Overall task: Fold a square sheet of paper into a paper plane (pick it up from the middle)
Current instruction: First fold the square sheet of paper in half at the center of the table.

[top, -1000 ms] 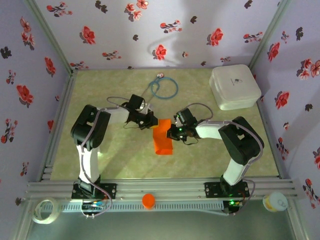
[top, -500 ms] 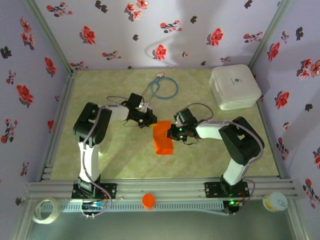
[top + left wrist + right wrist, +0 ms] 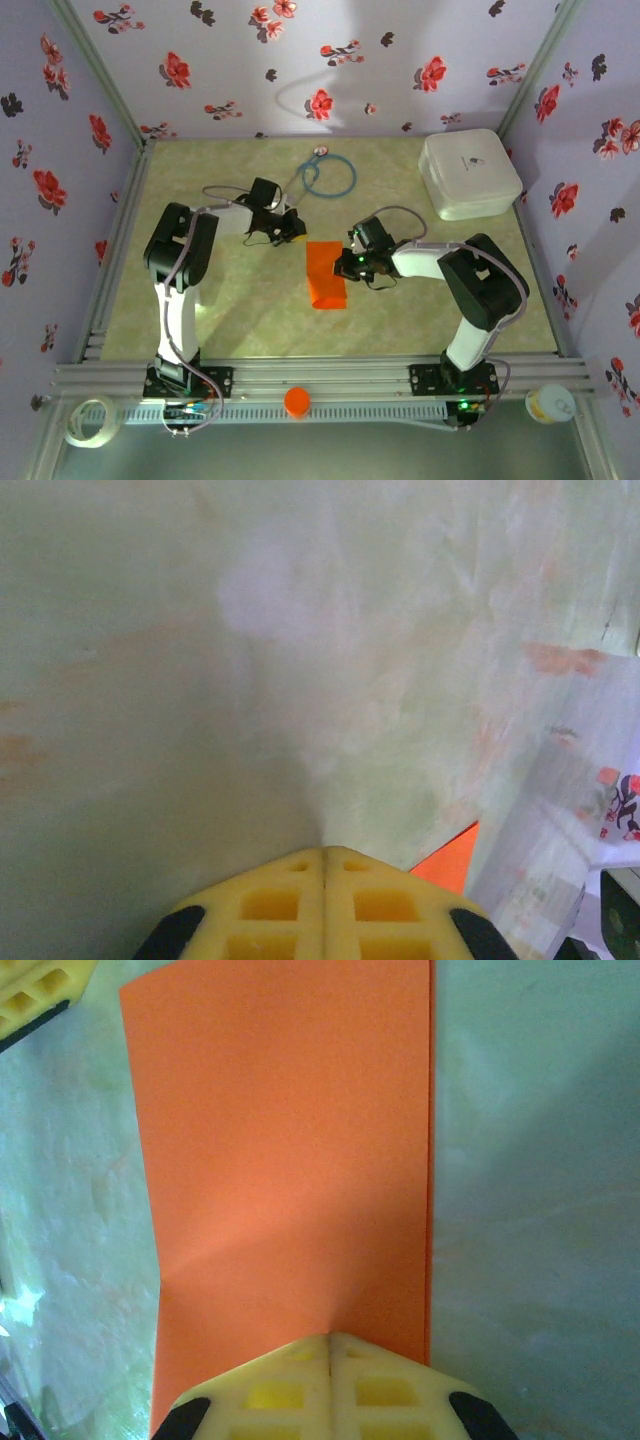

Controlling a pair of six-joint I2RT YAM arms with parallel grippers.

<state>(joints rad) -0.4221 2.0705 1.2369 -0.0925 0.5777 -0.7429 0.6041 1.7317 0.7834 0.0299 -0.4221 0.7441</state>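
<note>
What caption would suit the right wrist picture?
The shut right tool sits at the edge of the folded orange paper.

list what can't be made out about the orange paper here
Right wrist view: the shut right jaws cover the near edge of the orange paper; pinched or pressed, unclear.
Left wrist view: the frame's bottom edge and the left jaws cut off all but one corner.
Top view: the right arm hides one edge; layers too small to count.

- Plain bright orange: square sheet of paper (image 3: 326, 275).
- Pale green, marbled: table (image 3: 250, 320).
- Lilac with red and black flowers: walls (image 3: 200, 60).
- White: rounded box (image 3: 469, 173).
- Orange: small round cap (image 3: 297, 401).
</note>
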